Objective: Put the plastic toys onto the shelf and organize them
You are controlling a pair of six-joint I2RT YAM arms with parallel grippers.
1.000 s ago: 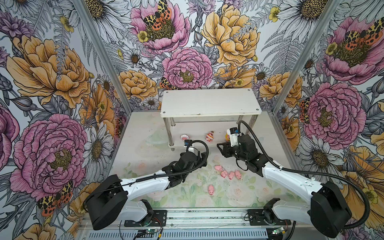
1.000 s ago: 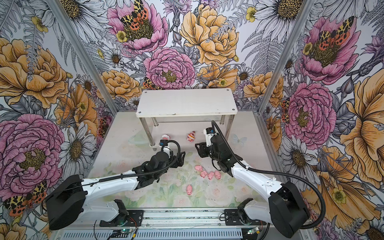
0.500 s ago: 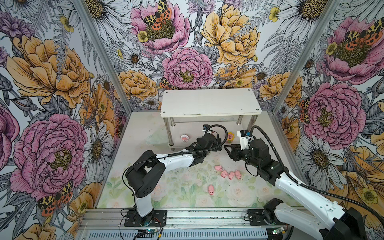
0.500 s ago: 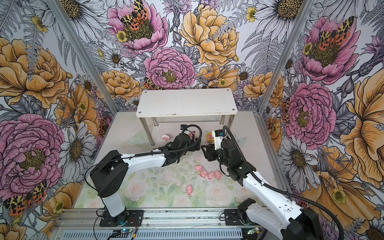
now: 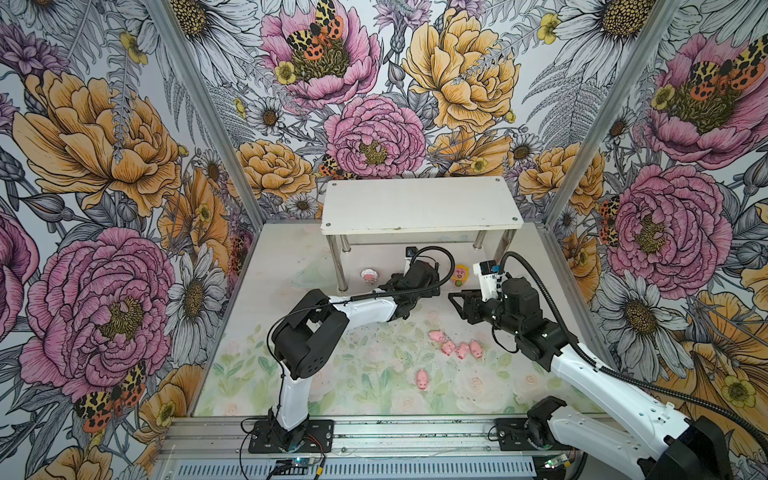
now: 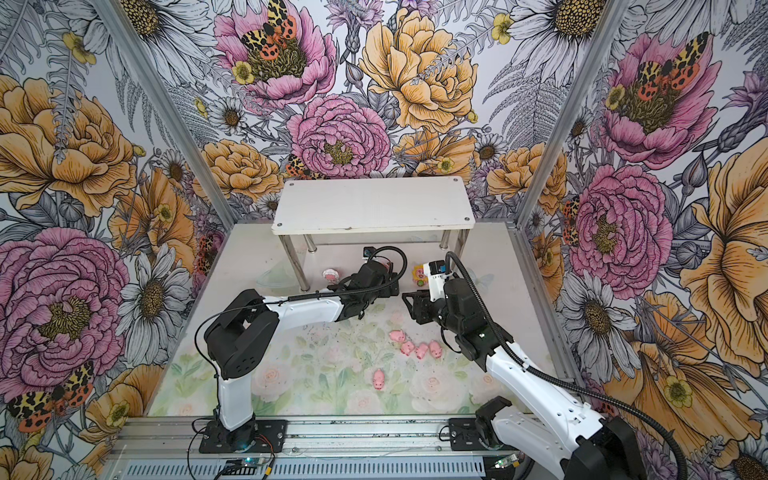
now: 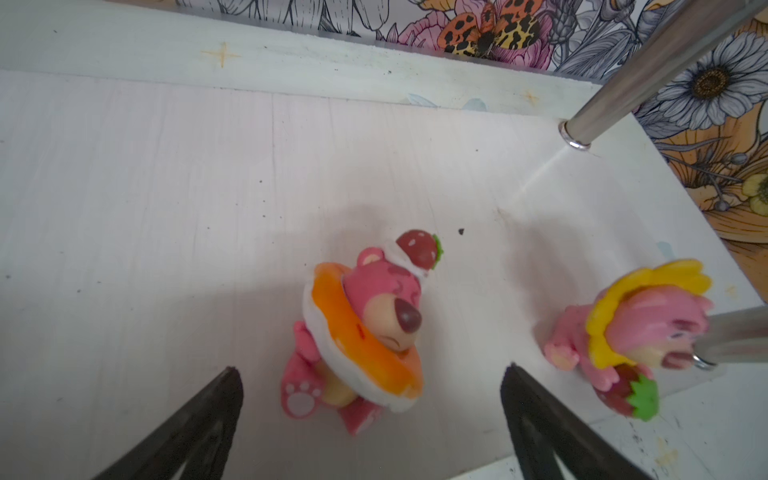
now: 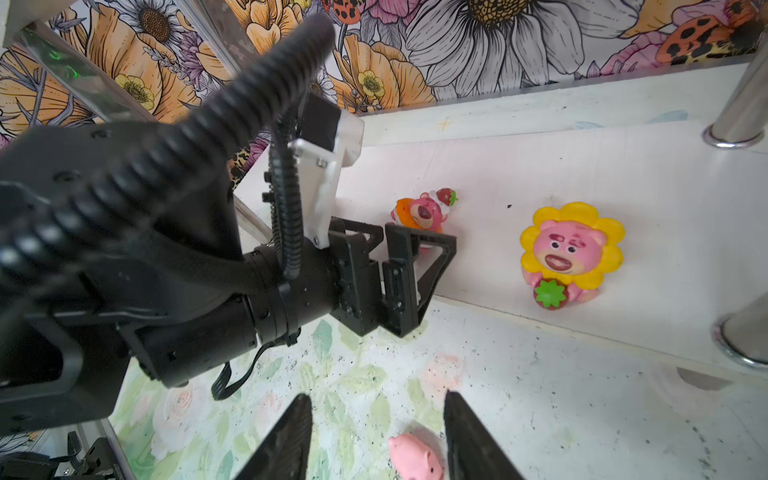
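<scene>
Left gripper (image 7: pixel 372 369) w/ jaws spread wide, tilted orange-rimmed toy (image 7: pixel 357 332) just ahead on shelf (image 7: pixel 166 187); 1 stray nudge could topple it. Right gripper (image 8: pixel 378 395) half-spread, empty.

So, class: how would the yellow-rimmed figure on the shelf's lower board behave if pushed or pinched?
The yellow-rimmed figure looks like hard moulded plastic: probably stiff and light. Its broad petal head over small feet suggests it may tip when pushed.
</scene>
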